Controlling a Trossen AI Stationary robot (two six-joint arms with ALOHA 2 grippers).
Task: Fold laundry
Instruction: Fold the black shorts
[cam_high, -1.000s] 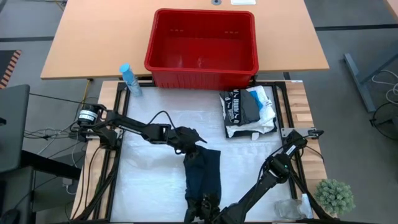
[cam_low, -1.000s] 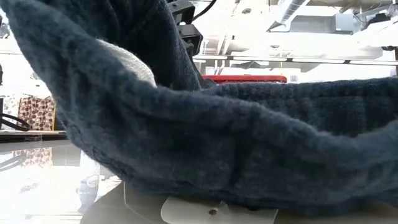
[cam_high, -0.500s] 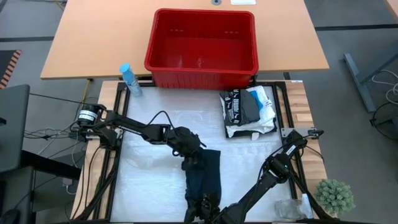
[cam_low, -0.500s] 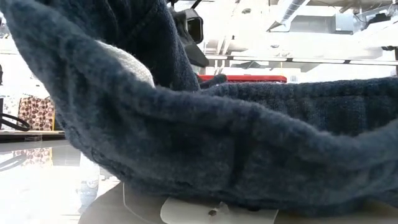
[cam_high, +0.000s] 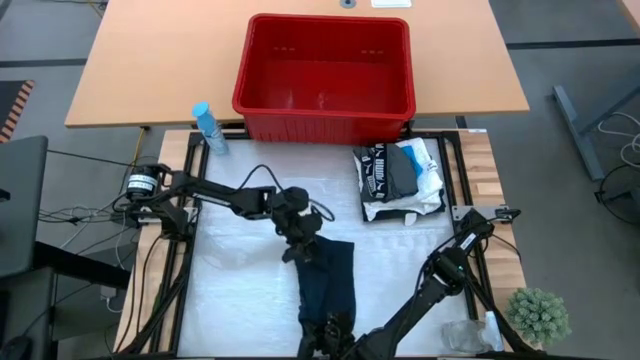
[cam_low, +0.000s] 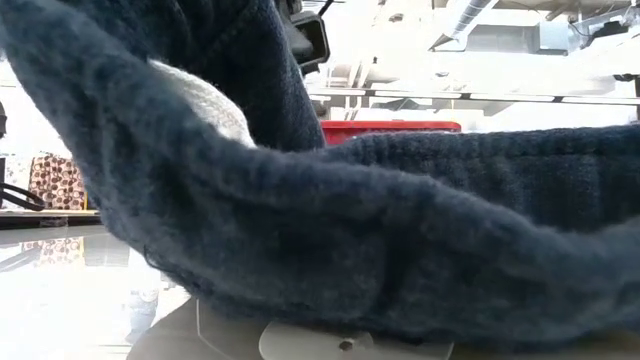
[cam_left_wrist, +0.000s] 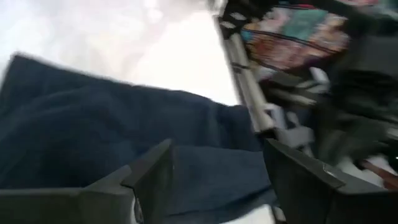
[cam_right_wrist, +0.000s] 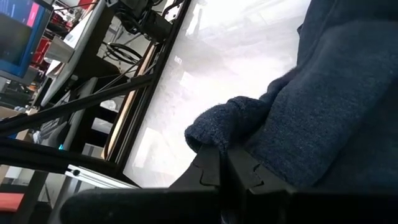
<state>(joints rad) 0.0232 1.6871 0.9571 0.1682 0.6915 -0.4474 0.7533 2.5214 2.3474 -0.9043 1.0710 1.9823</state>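
One blue spray bottle (cam_high: 208, 127) stood at the table's left, beside one red basket (cam_high: 325, 75). The left gripper (cam_high: 303, 243) hovered with fingers apart over the far end of one dark blue garment (cam_high: 328, 285) lying mid-table. The right gripper (cam_high: 330, 330) had its fingers clamped on the garment's near edge, while one pile of folded clothes (cam_high: 400, 178) sat to the right.

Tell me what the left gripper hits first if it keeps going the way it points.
Probably the dark garment: the open left gripper points down onto it, though the gap is hard to judge.
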